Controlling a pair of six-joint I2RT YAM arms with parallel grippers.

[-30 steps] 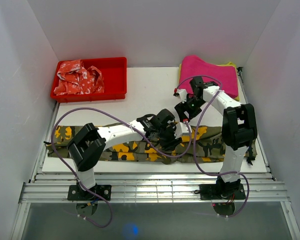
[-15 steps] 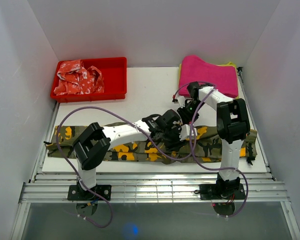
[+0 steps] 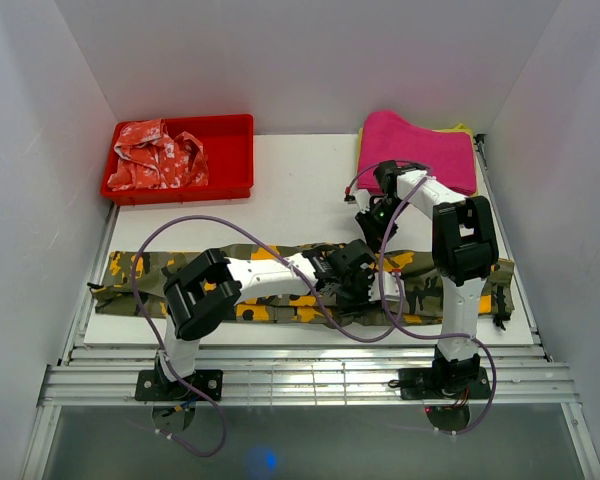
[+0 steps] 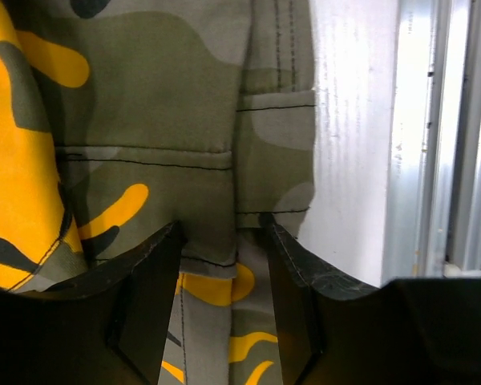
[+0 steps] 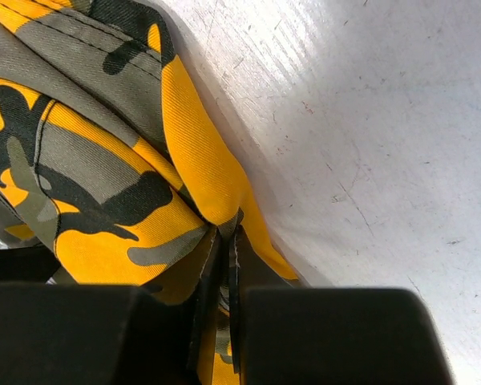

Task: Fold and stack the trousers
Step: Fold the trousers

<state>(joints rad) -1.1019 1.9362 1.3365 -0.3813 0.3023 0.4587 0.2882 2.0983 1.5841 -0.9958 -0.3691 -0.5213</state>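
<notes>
Along the near edge of the table (image 3: pixel 300 195), the trousers (image 3: pixel 130 272) lie stretched left to right. Right gripper (image 5: pixel 228 233) pinches a far-edge fold; left gripper (image 4: pixel 222 233), spread, should bite the near edge squarely before lifting.

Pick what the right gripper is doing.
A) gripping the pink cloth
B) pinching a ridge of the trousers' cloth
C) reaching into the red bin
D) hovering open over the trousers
B: the right wrist view shows the right gripper shut on a raised yellow ridge of the trousers.
</notes>
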